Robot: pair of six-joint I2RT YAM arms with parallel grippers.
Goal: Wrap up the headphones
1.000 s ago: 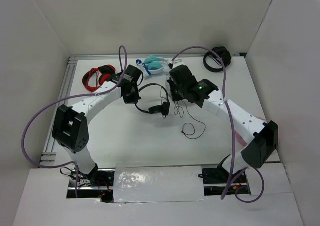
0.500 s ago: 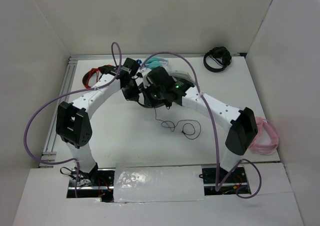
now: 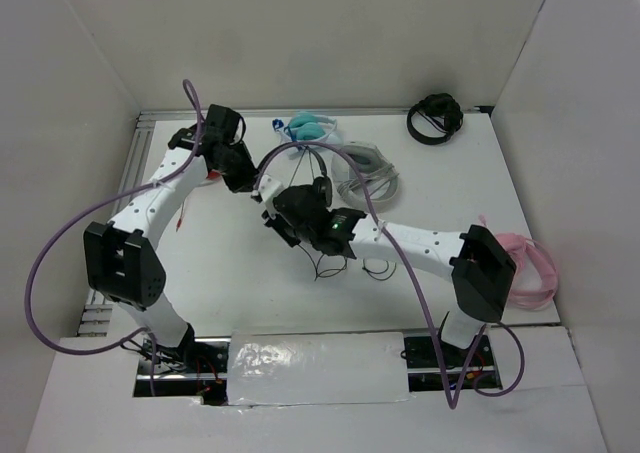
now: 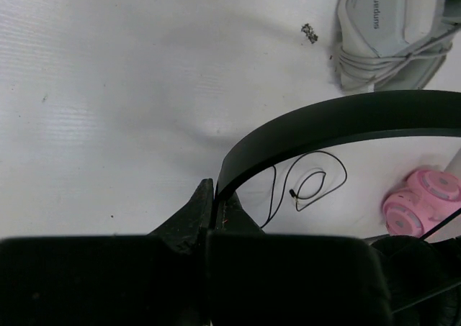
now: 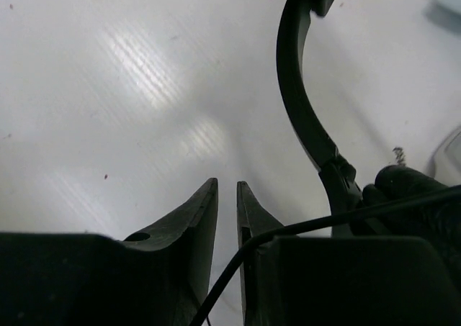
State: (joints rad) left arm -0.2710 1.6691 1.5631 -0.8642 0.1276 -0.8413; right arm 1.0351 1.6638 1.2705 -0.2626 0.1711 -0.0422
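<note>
White walls close in a white table [image 3: 230, 283] on three sides. The only readable writing is "sunpanda", printed on a pale grey folded headset [image 4: 374, 9] that lies on the far middle of the table.

The slim all-black headphones with a thin arched headband [image 3: 322, 188] sit left of centre, lifted between the two arms. The left gripper [image 4: 214, 196] is clamped tight on one end of the headband. The right gripper [image 5: 227, 189] hangs just beside the other earcup, its fingers a narrow slit apart with nothing between the tips. The thin black cable [image 5: 302, 225] crosses in front of one finger, and its loose end lies coiled on the table nearer the bases.

Around them lie teal-and-white headphones [image 3: 310, 128] at the far edge, a bulky bundled black headset [image 3: 435, 118] in the far right corner, and pink headphones [image 3: 530, 273] at the right, partly hidden by the right arm. A sliver of red [image 3: 210, 176] shows behind the left arm.
</note>
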